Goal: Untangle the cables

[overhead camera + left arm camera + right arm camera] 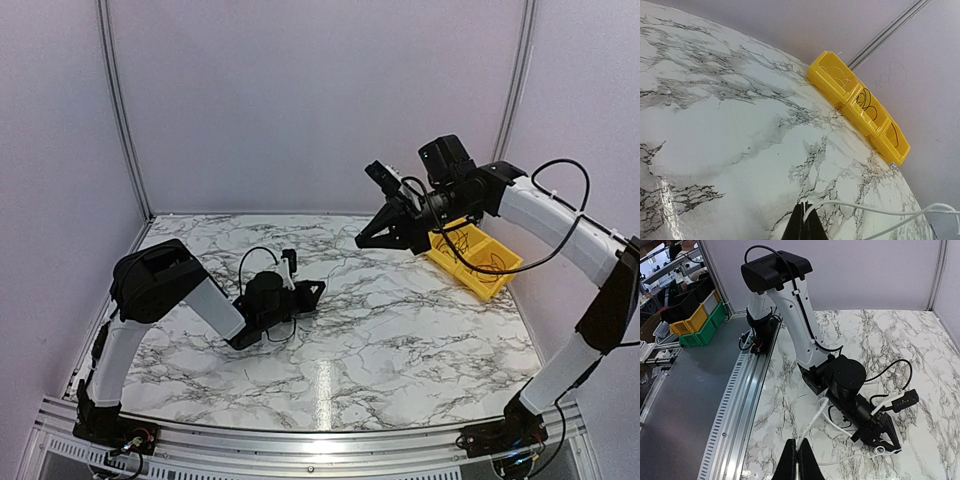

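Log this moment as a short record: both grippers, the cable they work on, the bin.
left gripper: shut, low over the marble table, white cable leaving its tips
right gripper: shut, raised above the table, the same pale cable at its tips
white cable: slack, apparently strung between both grippers
yellow bin: three compartments, at the table's far right edge
black wires: looped in the bin's middle and end compartments; a pale wire in the third

Yellow tray, white cable, white table veined grey.
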### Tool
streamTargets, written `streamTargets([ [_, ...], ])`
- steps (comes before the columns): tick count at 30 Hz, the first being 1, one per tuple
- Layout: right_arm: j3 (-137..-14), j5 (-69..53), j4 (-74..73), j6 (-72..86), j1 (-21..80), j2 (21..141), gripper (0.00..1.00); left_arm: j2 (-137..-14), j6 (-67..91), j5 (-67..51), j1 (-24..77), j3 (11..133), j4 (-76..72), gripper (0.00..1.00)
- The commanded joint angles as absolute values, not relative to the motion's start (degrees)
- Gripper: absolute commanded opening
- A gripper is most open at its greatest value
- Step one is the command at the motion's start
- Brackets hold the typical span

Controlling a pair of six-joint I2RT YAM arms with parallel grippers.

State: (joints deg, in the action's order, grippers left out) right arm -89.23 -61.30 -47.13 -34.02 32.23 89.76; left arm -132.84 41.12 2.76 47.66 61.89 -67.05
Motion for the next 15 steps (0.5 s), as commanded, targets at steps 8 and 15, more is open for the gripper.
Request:
streamTargets([
  [8,-99.7,-56.2,-53.6,-37.1,30.9,84.2,0.0,-134.8,42.4,3.7,46.8,60.2,-67.4,0.0],
  [15,-104.7,-54.0,-53.8,-35.2,26.4,82.7,0.0,-133.3,42.4,4.2,45.9,57.3,-67.4,0.0],
])
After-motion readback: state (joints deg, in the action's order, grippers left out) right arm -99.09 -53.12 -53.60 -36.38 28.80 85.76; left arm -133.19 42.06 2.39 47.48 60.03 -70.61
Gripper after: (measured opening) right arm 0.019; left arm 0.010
